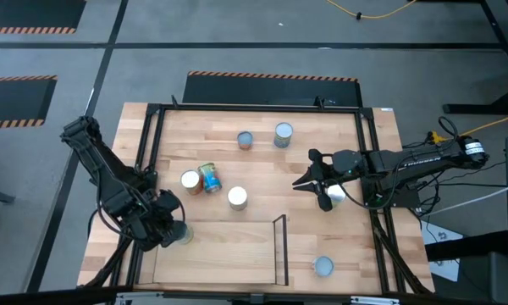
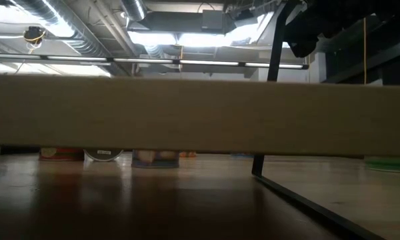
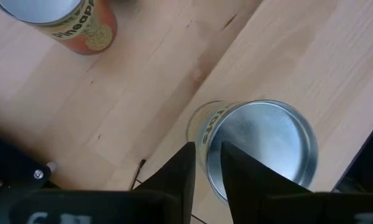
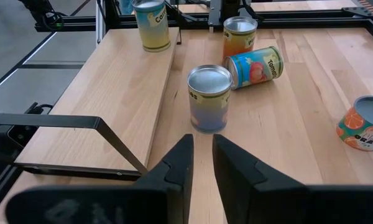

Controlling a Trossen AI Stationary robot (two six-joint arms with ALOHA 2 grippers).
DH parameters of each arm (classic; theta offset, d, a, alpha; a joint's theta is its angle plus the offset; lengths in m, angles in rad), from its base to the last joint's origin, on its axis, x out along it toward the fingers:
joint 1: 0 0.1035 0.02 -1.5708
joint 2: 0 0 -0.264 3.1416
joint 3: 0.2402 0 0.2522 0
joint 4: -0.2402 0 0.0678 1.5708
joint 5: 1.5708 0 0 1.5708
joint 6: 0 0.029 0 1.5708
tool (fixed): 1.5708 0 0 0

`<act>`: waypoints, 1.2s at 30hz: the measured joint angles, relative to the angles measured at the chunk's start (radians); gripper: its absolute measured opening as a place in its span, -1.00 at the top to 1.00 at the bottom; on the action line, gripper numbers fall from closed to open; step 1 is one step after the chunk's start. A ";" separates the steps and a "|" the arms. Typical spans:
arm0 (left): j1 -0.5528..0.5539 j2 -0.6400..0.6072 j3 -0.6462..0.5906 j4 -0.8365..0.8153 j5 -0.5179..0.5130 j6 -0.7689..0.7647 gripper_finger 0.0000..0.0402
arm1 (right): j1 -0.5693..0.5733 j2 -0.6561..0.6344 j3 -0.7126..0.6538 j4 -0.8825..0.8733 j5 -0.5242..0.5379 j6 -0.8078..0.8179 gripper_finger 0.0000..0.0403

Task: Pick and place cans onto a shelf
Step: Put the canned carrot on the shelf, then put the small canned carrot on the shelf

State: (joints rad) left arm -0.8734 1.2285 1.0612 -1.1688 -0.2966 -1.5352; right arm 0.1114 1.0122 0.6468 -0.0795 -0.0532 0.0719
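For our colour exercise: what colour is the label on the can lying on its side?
Blue, with red tomatoes; clearest in the right wrist view.

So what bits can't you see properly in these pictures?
- Low view: a pale board across the picture hides nearly every can.
- High view: the left gripper covers most of the can on the shelf.
- High view: the right gripper partly covers something white.

Low view: shelf board [image 2: 200, 113] blocks most cans — only bases visible beneath it. Left wrist view: orange can [image 3: 62, 18] cut off — top out of frame.
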 joint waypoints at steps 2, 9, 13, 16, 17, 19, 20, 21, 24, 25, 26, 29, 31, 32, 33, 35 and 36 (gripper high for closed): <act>0.000 0.000 0.014 -0.002 0.000 0.000 0.64 | 0.000 0.000 0.000 0.000 0.000 0.000 0.68; 0.000 -0.001 0.059 0.007 -0.004 0.000 0.66 | 0.000 0.000 0.000 0.000 -0.001 0.000 0.68; 0.003 -0.001 0.064 0.035 -0.106 0.008 0.65 | 0.000 -0.002 0.005 -0.016 -0.076 0.004 0.68; 0.020 -0.001 0.064 0.099 -0.210 0.101 0.65 | 0.001 -0.012 0.025 -0.024 -0.213 0.044 0.68; 0.029 -0.001 0.064 0.130 -0.239 0.146 0.65 | 0.003 -0.017 0.029 -0.022 -0.268 0.061 0.68; 0.052 -0.001 0.064 0.196 -0.293 0.247 0.66 | 0.006 -0.023 0.033 -0.021 -0.374 0.106 0.68; 0.064 -0.001 0.064 0.230 -0.316 0.296 0.66 | 0.010 -0.024 0.033 -0.025 -0.422 0.135 0.68; 0.076 -0.001 0.064 0.262 -0.336 0.343 0.66 | 0.016 -0.025 0.033 -0.033 -0.465 0.168 0.68; 0.110 -0.001 0.064 0.349 -0.367 0.472 0.67 | 0.056 -0.026 0.033 -0.068 -0.539 0.265 0.68; 0.120 0.000 0.064 0.372 -0.370 0.509 0.67 | 0.077 -0.026 0.033 -0.091 -0.539 0.290 0.68; 0.131 0.002 0.064 0.394 -0.372 0.544 0.67 | 0.101 -0.026 0.033 -0.113 -0.527 0.307 0.68; 0.157 0.008 0.064 0.443 -0.370 0.629 0.67 | 0.177 -0.026 0.033 -0.175 -0.464 0.376 0.68; 0.168 0.008 0.064 0.461 -0.364 0.662 0.67 | 0.227 -0.026 0.033 -0.204 -0.424 0.433 0.68; 0.173 0.008 0.064 0.467 -0.358 0.674 0.67 | 0.250 -0.026 0.033 -0.211 -0.406 0.463 0.68; 0.179 0.008 0.064 0.469 -0.351 0.680 0.67 | 0.273 -0.026 0.033 -0.216 -0.388 0.489 0.68; 0.188 0.008 0.064 0.473 -0.343 0.681 0.67 | 0.319 -0.026 0.033 -0.231 -0.356 0.536 0.68; 0.190 0.008 0.064 0.474 -0.343 0.681 0.67 | 0.341 -0.026 0.033 -0.241 -0.339 0.559 0.68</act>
State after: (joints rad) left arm -0.6838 1.2369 1.1252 -0.6952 -0.6394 -0.8538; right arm 0.4527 0.9867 0.6800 -0.3207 -0.3921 0.6306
